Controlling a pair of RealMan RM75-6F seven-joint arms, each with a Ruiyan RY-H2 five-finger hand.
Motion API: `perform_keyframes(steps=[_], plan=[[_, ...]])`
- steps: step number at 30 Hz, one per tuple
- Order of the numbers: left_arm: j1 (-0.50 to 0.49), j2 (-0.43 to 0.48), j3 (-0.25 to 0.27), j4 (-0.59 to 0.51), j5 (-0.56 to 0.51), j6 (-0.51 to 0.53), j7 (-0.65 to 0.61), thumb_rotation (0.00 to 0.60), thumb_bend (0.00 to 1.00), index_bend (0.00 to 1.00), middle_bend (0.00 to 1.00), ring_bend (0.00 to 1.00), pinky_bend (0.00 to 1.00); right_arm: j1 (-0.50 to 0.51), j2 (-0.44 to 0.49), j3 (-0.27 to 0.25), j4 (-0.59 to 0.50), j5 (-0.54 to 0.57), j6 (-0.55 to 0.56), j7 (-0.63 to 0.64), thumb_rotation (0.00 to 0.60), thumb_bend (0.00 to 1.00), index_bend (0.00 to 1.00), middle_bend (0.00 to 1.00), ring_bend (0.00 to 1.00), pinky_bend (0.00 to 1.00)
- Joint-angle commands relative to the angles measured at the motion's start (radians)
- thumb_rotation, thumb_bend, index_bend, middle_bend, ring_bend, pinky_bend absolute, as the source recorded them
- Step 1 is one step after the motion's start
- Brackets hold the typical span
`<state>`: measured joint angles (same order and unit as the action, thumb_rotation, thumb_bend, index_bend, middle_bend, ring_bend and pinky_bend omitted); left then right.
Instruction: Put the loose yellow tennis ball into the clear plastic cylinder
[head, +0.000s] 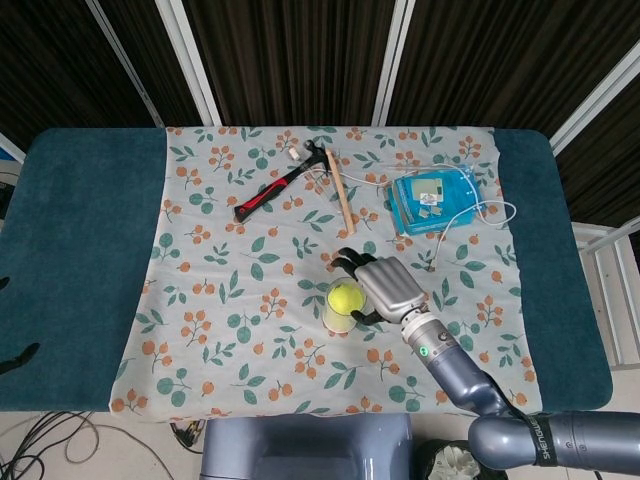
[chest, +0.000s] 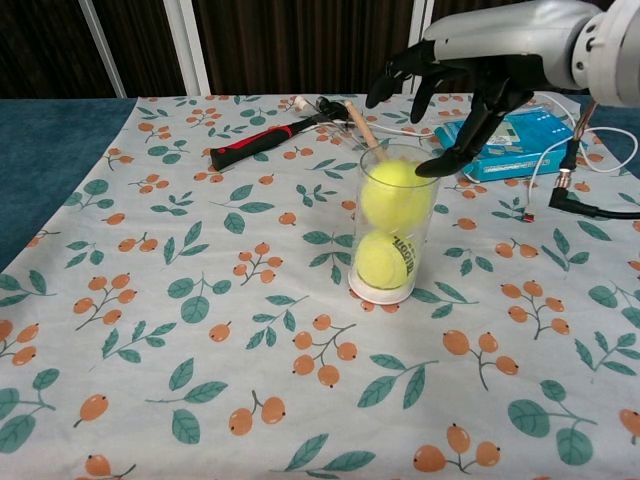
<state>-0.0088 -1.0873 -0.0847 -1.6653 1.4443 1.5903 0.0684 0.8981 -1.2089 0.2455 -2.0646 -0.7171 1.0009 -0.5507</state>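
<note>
**Yellow ball in the cylinder, right hand spread above**

Yellow ball (chest: 394, 193) inside the clear cylinder (chest: 397, 226), resting on a second ball (chest: 385, 261) at the bottom, stacked one on the other. Cylinder upright on the floral cloth (chest: 200, 300), near the middle of the table. From the head view, only the upper ball (head: 346, 297) visible through the open mouth of the cylinder (head: 343, 308).

Right hand (chest: 470, 75) poised over the rim, palm down, fingers (chest: 399, 68) apart and curved downward, gripping nothing. One dark fingertip just beside the rim on the far right; whether touching the plastic, cannot tell. Silver back of the hand (head: 388, 287) turned upward in the head view, black fingers fanned past the cylinder's top edge. Forearm running back toward the lower right, grey wrist with a green light on it.

Left hand out of sight in the chest view, only its fingertips showing at the left edge of the head view.

Beyond the cylinder: hammer (chest: 272, 139) with a red and black handle lying flat, a wooden stick (chest: 368, 137) next to its head, a blue packet (chest: 515, 140) to the right with a white cable (chest: 590, 135) looped about it. Teal table surface (head: 80, 260) showing on either side of the cloth.
</note>
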Motion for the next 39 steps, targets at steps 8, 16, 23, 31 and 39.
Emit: perform_keyframes(steps=[8, 16, 23, 31, 39], plan=[[0.0, -0.001, -0.002, 0.001, -0.004, -0.002, 0.003, 0.6, 0.02, 0.16, 0.0, 0.0, 0.04, -0.005, 0.058, 0.01, -0.043, -0.014, 0.067, 0.014, 0.6, 0.34, 0.17, 0.07, 0.16, 1.0], [-0.005, -0.004, 0.003, 0.008, 0.01, -0.007, 0.001, 0.6, 0.02, 0.16, 0.0, 0.0, 0.04, -0.177, 0.143, -0.063, -0.021, -0.31, 0.32, 0.051, 0.6, 0.34, 0.17, 0.06, 0.09, 0.1], [-0.012, -0.005, 0.016, 0.013, 0.026, -0.024, 0.009, 0.6, 0.02, 0.16, 0.0, 0.0, 0.03, -0.428, 0.23, -0.217, 0.048, -0.592, 0.527, 0.22, 0.6, 0.34, 0.14, 0.06, 0.07, 0.09], [-0.021, -0.007, 0.032, 0.007, 0.049, -0.041, 0.028, 0.6, 0.02, 0.16, 0.0, 0.0, 0.0, -0.625, 0.141, -0.324, 0.239, -0.737, 0.685, 0.321, 0.6, 0.34, 0.1, 0.04, 0.04, 0.07], [-0.026, -0.012, 0.054, 0.006, 0.09, -0.048, 0.037, 0.6, 0.02, 0.16, 0.0, 0.0, 0.0, -0.712, 0.026, -0.343, 0.405, -0.763, 0.688, 0.332, 0.6, 0.34, 0.1, 0.04, 0.03, 0.06]])
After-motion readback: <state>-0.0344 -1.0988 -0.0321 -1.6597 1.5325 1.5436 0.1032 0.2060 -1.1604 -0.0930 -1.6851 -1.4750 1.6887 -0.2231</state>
